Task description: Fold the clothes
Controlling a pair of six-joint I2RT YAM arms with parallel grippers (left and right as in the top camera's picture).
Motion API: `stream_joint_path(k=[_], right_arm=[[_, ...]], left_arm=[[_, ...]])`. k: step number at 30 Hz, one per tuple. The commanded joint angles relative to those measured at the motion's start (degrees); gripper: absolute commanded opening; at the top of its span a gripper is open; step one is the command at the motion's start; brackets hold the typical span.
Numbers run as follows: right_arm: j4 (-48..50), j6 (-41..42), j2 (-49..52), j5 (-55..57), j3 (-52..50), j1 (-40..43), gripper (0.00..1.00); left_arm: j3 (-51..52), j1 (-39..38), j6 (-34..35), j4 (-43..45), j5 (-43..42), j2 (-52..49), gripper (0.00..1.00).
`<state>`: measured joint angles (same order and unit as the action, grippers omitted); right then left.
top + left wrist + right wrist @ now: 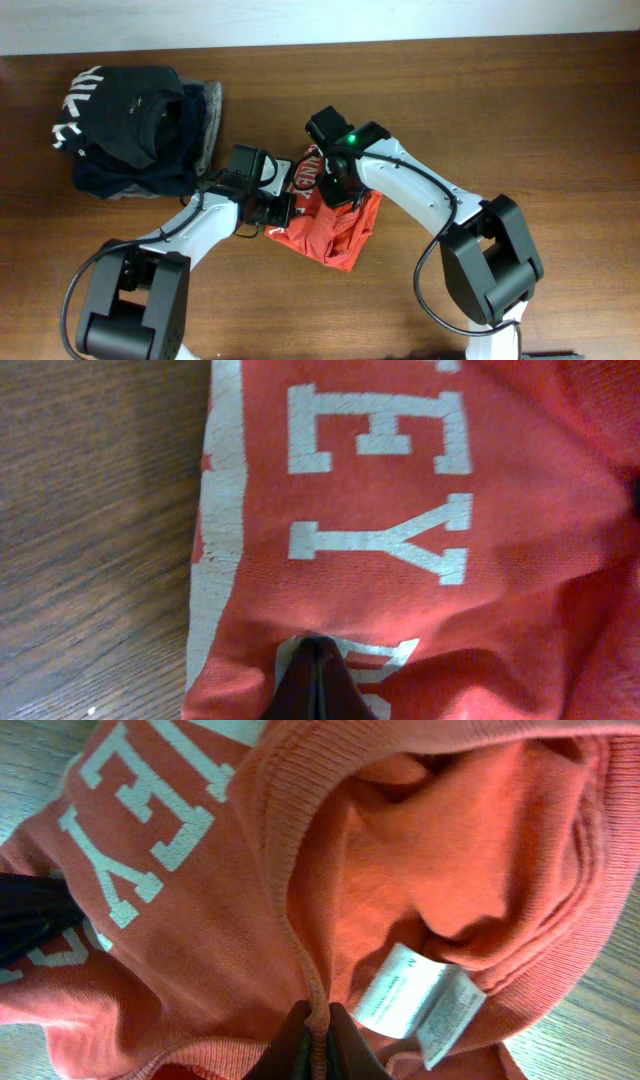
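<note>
The orange-red T-shirt lies bunched on the table's middle, white lettering showing. My left gripper is shut on its left edge; in the left wrist view the fingers pinch the cloth beside the white letters. My right gripper is shut on the shirt's upper part; in the right wrist view its fingers clamp the ribbed collar seam, next to the white care label. The left gripper's dark fingers show at the left edge of the right wrist view.
A pile of dark garments lies at the back left: a black one with white letters on navy and grey folded ones. The wooden table extends to the right and front.
</note>
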<state>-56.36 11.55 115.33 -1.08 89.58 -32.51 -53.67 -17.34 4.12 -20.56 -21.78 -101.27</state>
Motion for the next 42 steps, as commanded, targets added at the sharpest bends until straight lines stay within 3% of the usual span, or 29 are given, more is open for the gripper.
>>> stream_joint_path(k=[1, 7, 12, 15, 18, 22, 25, 27, 33, 37, 40, 42], right_arm=[[-1.33, -0.39, -1.84, 4.15, 0.87, 2.12, 0.09], [-4.50, -0.42, -1.92, 4.28, 0.87, 8.00, 0.09], [-6.14, -6.12, -2.62, 0.02, 0.87, 12.44, 0.28], [-6.45, -6.88, -4.50, -1.07, 0.87, 13.81, 0.29], [-4.66, -11.85, -6.78, -9.77, 0.87, 13.68, 0.29], [-0.22, -14.08, -8.39, -20.96, 0.87, 12.52, 0.40], [3.45, -11.58, -7.10, -19.78, 0.33, 10.93, 0.50], [4.31, -8.37, -5.42, -15.78, -0.11, 10.32, 0.51], [6.08, -6.73, -1.31, -13.77, -0.70, 10.51, 0.31], [7.56, -6.58, -0.92, -12.76, -0.72, 10.51, 0.31], [6.67, -4.85, -0.92, -8.09, -0.72, 10.51, 0.43], [6.47, -4.76, -0.83, -7.69, -0.74, 10.49, 0.42]], left_arm=[[0.28, -0.13, -0.28, -1.44, 4.98, -3.10, 0.00], [0.28, -0.13, -0.24, -1.53, 5.09, -5.90, 0.01], [0.28, -0.13, 0.20, -1.27, 5.11, -5.99, 0.01], [0.28, -0.13, 0.20, -1.16, 5.11, -5.99, 0.00], [0.28, -0.13, 0.20, -1.07, 5.09, -5.99, 0.00], [0.09, -0.13, 0.42, -0.94, 5.01, -5.97, 0.01], [-0.26, -0.13, 0.83, -0.90, 3.08, -5.97, 0.01], [-0.44, -0.13, 0.85, -0.90, 2.91, -5.97, 0.01], [-0.44, -0.13, 0.83, -1.11, 2.49, -5.97, 0.01], [-0.44, -0.13, 1.03, -1.14, 2.49, -5.97, 0.01], [-0.44, -0.13, 1.05, -1.14, 2.47, -5.97, 0.01], [-0.44, -0.13, 1.05, -1.16, 2.47, -5.97, 0.01]])
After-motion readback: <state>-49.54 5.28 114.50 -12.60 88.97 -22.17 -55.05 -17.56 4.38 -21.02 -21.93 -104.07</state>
